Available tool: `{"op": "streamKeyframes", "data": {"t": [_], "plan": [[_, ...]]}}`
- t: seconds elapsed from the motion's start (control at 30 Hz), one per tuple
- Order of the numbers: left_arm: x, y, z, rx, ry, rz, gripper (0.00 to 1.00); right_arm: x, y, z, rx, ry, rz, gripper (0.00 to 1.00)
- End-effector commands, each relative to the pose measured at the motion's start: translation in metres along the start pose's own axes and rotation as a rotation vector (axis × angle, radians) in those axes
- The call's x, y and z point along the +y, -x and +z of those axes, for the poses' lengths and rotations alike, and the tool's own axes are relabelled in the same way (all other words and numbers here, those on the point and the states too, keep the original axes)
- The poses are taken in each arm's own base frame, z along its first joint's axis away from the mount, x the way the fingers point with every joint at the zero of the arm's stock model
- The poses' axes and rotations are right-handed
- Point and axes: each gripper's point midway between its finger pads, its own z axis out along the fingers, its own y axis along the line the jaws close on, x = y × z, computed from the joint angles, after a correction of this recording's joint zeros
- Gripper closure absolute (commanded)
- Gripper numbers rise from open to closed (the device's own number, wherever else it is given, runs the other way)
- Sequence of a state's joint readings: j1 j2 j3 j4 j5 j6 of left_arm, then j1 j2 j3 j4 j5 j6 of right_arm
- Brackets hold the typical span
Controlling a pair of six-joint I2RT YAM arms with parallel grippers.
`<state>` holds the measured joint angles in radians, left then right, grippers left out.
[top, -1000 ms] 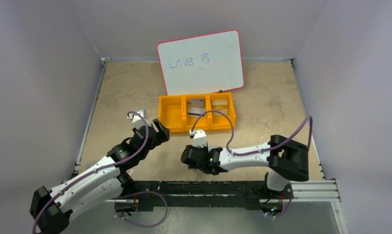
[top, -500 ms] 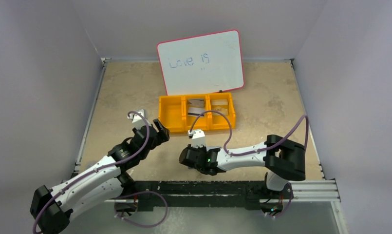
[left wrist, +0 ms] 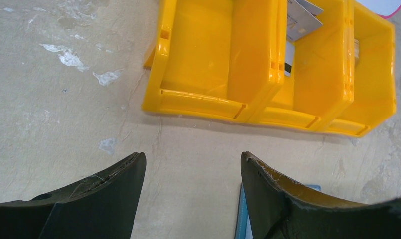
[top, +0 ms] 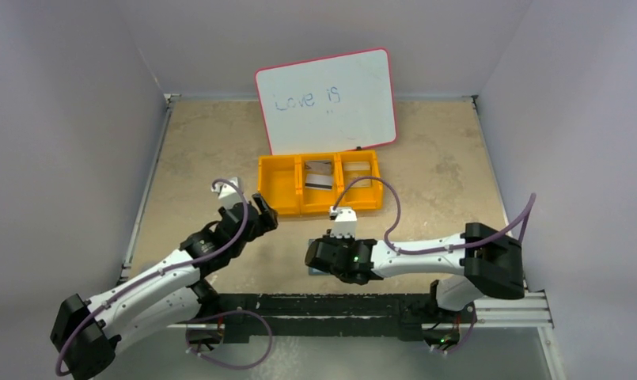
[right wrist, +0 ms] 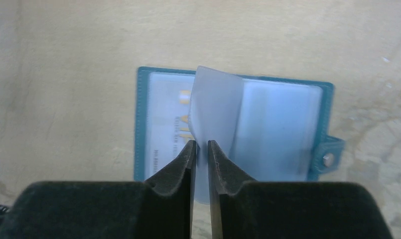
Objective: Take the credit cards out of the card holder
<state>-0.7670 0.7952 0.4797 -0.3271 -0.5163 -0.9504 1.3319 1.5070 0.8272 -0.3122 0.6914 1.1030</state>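
Observation:
The teal-blue card holder lies open on the table, snap tab at its right. A tan-marked card shows in its left pocket. My right gripper is shut on a clear pocket leaf that stands up from the middle. In the top view the right gripper covers most of the holder. My left gripper is open and empty above bare table, with the holder's edge by its right finger. Greyish cards lie in the orange bin's middle compartment.
The orange three-compartment bin stands behind both grippers, and its near wall is close ahead of the left gripper. A pink-rimmed whiteboard leans against the back wall behind the bin.
My right arm has shifted right and a little nearer, and the card holder's edge now shows under it. My left arm has barely moved.

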Motion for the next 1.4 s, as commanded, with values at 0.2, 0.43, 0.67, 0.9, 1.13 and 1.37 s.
{"op": "streamKeyframes", "data": {"t": [0.2, 0.43, 0.67, 0.9, 1.13, 1.37], "plan": [[-0.036, -0.001, 0.008, 0.038, -0.107, -0.012, 0.30, -0.086, -0.015, -0.012, -0.024, -0.253, 0.186, 0.74], [-0.045, -0.011, 0.011, 0.081, -0.146, 0.013, 0.29, -0.100, 0.000, -0.034, -0.046, -0.225, 0.253, 0.62], [-0.057, -0.029, 0.014, 0.162, -0.208, 0.044, 0.28, -0.055, 0.038, -0.060, -0.092, 0.082, 0.246, 0.58], [-0.068, -0.053, 0.013, 0.257, -0.294, 0.049, 0.29, -0.016, 0.038, -0.056, -0.063, 0.347, 0.241, 0.53], [-0.087, -0.098, 0.019, 0.444, -0.371, 0.083, 0.39, -0.001, 0.012, -0.029, 0.065, 0.453, 0.257, 0.55], [-0.085, -0.122, 0.015, 0.498, -0.345, 0.099, 0.44, -0.001, 0.001, -0.011, 0.127, 0.422, 0.276, 0.62]]}}
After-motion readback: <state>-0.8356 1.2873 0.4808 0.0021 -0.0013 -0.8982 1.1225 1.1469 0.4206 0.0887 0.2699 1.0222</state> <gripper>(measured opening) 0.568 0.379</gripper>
